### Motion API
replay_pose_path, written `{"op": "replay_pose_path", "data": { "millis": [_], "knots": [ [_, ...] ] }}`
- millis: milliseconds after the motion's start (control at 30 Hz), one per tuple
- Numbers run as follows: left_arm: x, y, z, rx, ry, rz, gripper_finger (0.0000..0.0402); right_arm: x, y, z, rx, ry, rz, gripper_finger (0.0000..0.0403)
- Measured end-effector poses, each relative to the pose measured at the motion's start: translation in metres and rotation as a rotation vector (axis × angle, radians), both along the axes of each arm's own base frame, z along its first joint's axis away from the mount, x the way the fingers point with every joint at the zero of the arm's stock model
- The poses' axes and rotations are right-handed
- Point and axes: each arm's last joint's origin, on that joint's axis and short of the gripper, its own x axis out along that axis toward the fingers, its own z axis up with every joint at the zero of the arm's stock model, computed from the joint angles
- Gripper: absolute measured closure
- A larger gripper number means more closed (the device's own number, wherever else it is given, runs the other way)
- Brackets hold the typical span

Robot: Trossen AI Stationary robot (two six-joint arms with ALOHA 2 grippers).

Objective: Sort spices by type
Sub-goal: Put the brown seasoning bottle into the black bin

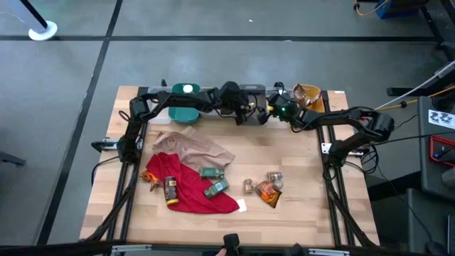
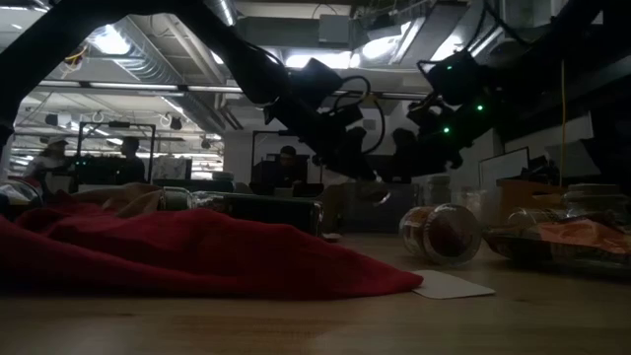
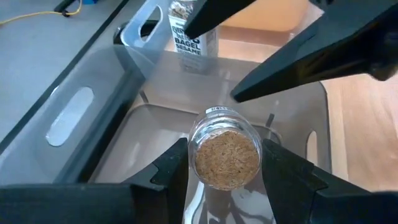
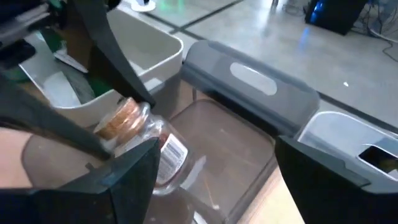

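Observation:
My left gripper [image 3: 224,163] is shut on a clear spice jar [image 3: 226,155] filled with brown powder, above the see-through grey bin [image 4: 249,78] at the table's far edge. A jar labelled bagel sesame [image 3: 194,34] stands outside that bin. My right gripper [image 4: 214,149] is open and empty, close in front of the held jar [image 4: 140,140] and over the same bin. In the high view both grippers, left [image 1: 257,114] and right [image 1: 279,111], meet at the far middle of the table. My left gripper pinches the jar's round glass sides [image 3: 194,158] between its two fingers, one on each side. The fingers slant down toward the bin and lie along the jar, whose flat brown-filled end faces the wrist. The jar hangs clear above the bin's floor.
Green boxes [image 1: 213,173], a brown jar [image 1: 170,190], small jars [image 1: 274,176] and a crinkly packet [image 1: 268,192] lie near the red cloth [image 1: 192,188] and tan cloth [image 1: 192,148]. A teal bin [image 1: 183,112] and an amber bin [image 1: 307,92] flank the grey one.

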Motion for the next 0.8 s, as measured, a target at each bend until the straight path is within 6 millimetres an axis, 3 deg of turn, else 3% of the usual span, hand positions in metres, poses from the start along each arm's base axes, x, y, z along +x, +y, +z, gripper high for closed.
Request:
{"op": "replay_pose_path", "data": {
  "millis": [333, 600, 800],
  "knots": [
    [-0.001, -0.001, -0.003, -0.022, 0.029, 0.002, 0.0245, 0.012, -0.007, -0.003, 0.080, 0.142, 0.000, 0.0086],
    [-0.002, -0.001, -0.004, -0.020, 0.038, -0.001, 0.0244, 0.013, -0.006, -0.002, 0.097, 0.133, 0.031, 0.0086],
    [-0.001, -0.004, -0.004, -0.008, 0.043, -0.016, 0.0218, 0.013, -0.006, -0.002, 0.102, 0.130, 0.040, 0.0086]
  ]
}}
